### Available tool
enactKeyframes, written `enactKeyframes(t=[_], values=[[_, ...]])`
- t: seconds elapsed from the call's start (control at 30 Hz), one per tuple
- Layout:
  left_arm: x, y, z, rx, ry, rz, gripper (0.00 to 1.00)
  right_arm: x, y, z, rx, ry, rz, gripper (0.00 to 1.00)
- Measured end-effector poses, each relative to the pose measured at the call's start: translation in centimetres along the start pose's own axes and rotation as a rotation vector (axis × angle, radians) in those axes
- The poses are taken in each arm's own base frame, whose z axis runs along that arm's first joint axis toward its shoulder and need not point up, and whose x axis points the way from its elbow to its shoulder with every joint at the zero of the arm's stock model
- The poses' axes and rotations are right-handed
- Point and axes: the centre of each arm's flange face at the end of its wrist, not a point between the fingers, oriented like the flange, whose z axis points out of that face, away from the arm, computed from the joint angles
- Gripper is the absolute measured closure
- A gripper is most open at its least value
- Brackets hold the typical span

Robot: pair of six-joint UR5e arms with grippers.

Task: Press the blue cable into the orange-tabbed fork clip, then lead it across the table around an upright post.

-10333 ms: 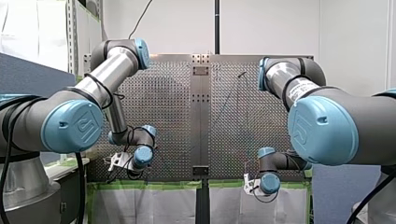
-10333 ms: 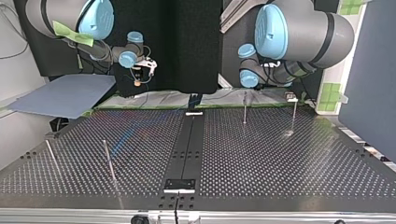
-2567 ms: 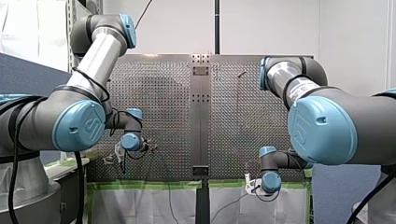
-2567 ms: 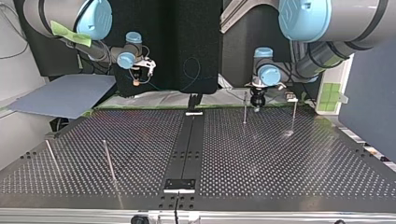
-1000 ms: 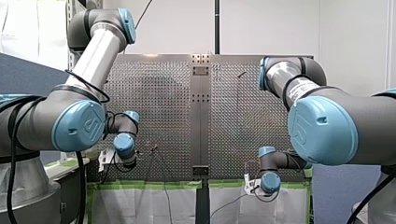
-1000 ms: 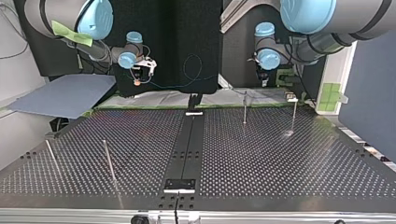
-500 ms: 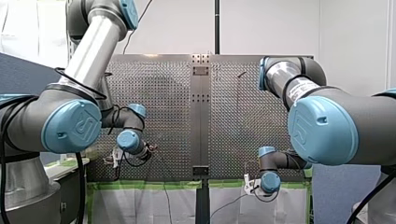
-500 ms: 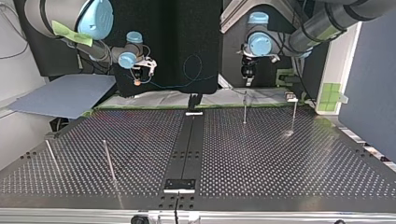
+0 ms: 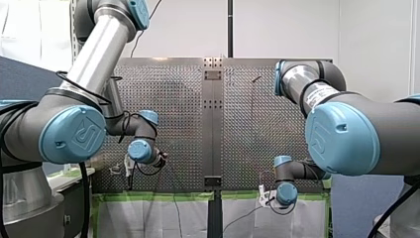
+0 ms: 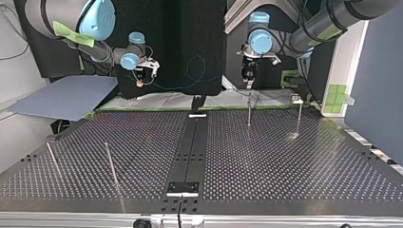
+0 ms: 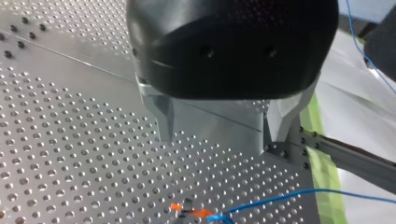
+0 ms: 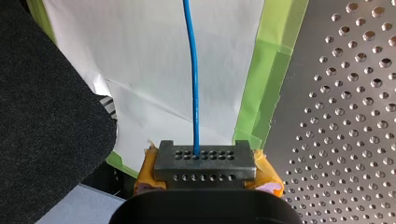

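Ahead of my right gripper (image 12: 196,157) — clamped on it (yellow pads (image 12: 267,173)) — the blue cable (image 12: 191,70) runs straight out; my left gripper (image 11: 217,140) hangs spread, orange-tabbed fork clip (image 11: 189,212) and cable just ahead.

Front view's bright & even: white wall (image 9: 287,29) lit flat, no hard shadows. Perforated table (image 9: 257,114) has a dull grey sheen w/ darker blotches on its left half. Top view's dimmer: black backdrop (image 10: 190,28) eats the light and the table reads dark, w/ one pale glare patch at the foot of the upright post (image 10: 299,114) at the view's right. Left wrist view: hole rims catch small highlights; my left gripper (image 11: 217,142) is a dark mass near the lens, body out of focus, plate under it a shade darker. Right wrist view: white paper (image 12: 154,70) v. bright, almost blown out; blue cable (image 12: 192,70) stands out clean; dark cloth (image 12: 42,116) beside it stays murky.
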Motion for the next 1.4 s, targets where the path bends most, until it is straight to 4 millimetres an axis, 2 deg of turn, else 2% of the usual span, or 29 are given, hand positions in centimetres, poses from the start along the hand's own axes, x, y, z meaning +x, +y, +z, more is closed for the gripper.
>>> enactKeyframes(t=[0.17,0.43,0.53,0.73,1.13,1.4], values=[[0.3,-0.4,-0.4,0.004,0.016,0.029,0.0,0.0,0.0,0.0,0.0,0.0,0.0,0.99],[1.1,-2.9,-1.4,0.067,0.015,0.001,0.0,0.1,-0.1,0.0,0.011,0.003,-0.001,0.99],[1.2,-4.0,-1.8,0.093,0.003,-0.02,0.0,0.8,-0.2,0.0,0.026,0.013,-0.001,0.99],[2.1,-5.9,-2.8,0.141,0.013,-0.057,0.0,3.4,-1.0,-0.5,0.079,0.04,-0.007,0.99],[6.8,-9.9,-4.0,0.288,0.058,-0.132,0.0,7.8,-2.6,-2.9,0.134,0.07,-0.025,0.99],[10.9,-10.9,-5.7,0.309,0.124,-0.156,0.0,9.6,-1.2,-4.8,0.086,0.065,0.03,0.99]])
